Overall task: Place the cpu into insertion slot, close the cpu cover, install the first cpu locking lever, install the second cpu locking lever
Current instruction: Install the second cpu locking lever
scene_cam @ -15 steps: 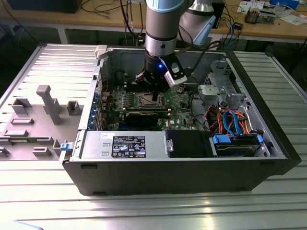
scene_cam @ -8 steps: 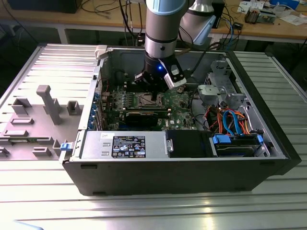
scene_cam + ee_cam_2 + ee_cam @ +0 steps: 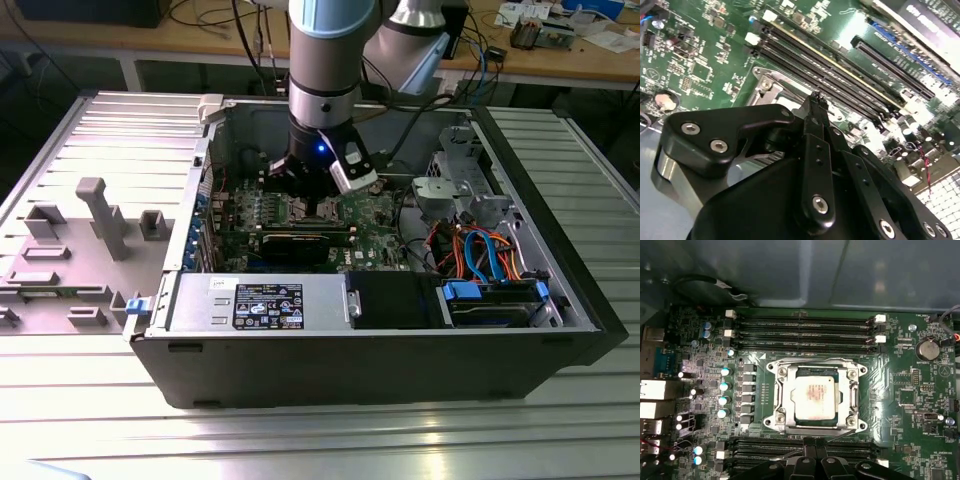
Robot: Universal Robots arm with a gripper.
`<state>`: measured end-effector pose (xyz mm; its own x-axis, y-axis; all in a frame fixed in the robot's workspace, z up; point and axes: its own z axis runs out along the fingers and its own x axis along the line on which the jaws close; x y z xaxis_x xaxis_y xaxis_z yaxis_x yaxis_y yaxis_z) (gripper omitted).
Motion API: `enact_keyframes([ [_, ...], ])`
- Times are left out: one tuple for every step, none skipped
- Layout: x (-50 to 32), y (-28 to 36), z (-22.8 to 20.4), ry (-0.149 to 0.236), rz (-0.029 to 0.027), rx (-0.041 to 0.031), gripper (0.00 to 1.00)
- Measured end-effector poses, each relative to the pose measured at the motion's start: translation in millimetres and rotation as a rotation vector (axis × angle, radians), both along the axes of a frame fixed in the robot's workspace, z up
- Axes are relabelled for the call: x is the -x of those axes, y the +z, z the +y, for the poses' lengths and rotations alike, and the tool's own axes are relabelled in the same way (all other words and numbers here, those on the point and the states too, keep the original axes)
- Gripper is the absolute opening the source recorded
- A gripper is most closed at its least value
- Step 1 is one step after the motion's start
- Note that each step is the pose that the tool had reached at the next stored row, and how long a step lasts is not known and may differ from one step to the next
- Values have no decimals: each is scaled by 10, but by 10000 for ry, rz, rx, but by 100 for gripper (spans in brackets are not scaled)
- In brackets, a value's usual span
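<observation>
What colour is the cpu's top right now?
Dull silver-grey with a faint reddish tint, clearest in the first wrist view: the cpu.

Pretty dim inside the case (image 3: 560, 270), glare blowing out the cpu (image 3: 812, 399) top, gripper (image 3: 815, 102) close-up kinda soft.

Silver-grey cpu (image 3: 812, 399), silvery cpu cover (image 3: 813, 396), green circuit board (image 3: 910, 390)

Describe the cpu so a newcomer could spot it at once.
Look inside the open computer case at the green motherboard. Between the banks of long black memory slots sits a silvery square frame; the cpu is the dull metal square in its window.
</observation>
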<state>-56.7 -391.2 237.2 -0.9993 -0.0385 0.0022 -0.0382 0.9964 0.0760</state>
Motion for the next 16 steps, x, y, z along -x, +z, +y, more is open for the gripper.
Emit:
enact_keyframes([
  [36, 0, -2, -1, 0, -6, 11],
  [43, -1, -2, 0, 1, -23, 11],
  [44, -1, -2, 0, 1, -26, 11],
  [44, -1, -2, -1, 0, -31, 11],
  [44, -1, -2, 0, 0, -42, 11],
  [44, -1, -2, -1, 0, -43, 11],
  [44, -1, -2, -1, 1, -44, 11],
  [44, -1, -2, 0, 1, -46, 11],
  [44, -1, -2, -1, 0, -48, 11],
  [44, -1, -2, -1, 1, -49, 11],
  [44, -1, -2, -1, 1, -51, 11],
  [44, -1, -2, -1, 1, -52, 11],
  [44, -1, -2, -1, 0, -54, 11],
  [44, -1, -2, -1, 0, -55, 11],
  [44, -1, -2, 0, 1, -57, 11],
  [44, -1, -10, 2, 2, -61, 11],
])
